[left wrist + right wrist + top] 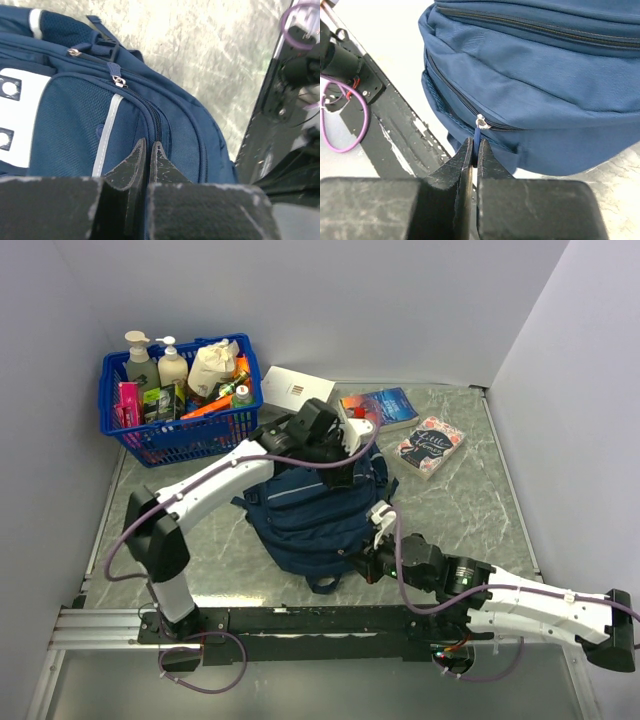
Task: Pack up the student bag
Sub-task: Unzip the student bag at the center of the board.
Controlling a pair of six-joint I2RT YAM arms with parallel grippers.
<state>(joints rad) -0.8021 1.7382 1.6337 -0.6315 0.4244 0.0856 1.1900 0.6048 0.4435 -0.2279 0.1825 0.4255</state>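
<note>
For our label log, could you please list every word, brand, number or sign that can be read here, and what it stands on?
None can be read.
Blue book: cover print too small.
Patterned book: white script, blurred.
White box: dark mark, too small.
Bottles in the basket: labels too small.
Bag patch: black marks, cut off, no letters.

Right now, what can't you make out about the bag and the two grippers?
Left wrist view: whether the left gripper pinches student bag fabric; its fingers cover the spot.
Right wrist view: zipper pull's lower end, hidden inside the right gripper.
Top view: labels in the blue basket, too small.
</note>
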